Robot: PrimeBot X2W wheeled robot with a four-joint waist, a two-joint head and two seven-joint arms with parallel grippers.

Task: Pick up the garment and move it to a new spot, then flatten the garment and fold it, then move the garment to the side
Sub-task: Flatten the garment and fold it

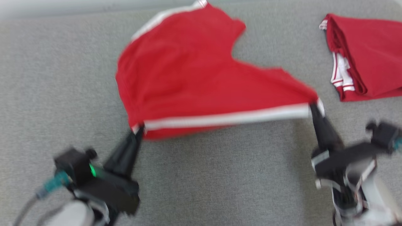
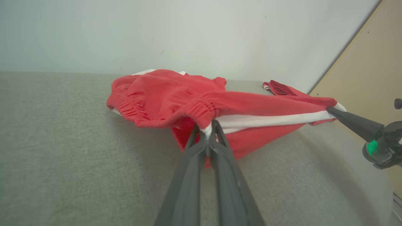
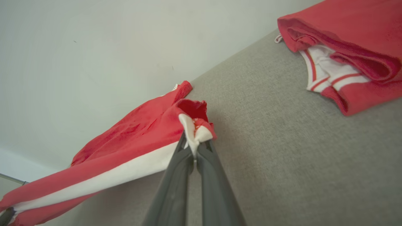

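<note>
End effectors [image 1: 140,128] [image 1: 314,105] pinch corners; garment [image 1: 188,69] stretched between them.

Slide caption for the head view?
Left hand and right hand stretch the red shorts between them; a folded red garment lies aside.

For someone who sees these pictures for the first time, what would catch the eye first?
The red garment with its white stripe, stretched across the middle of the grey surface. The left pincer is shut on one end of the stripe and the right pincer on the other end. A folded red garment lies at the far right.
</note>
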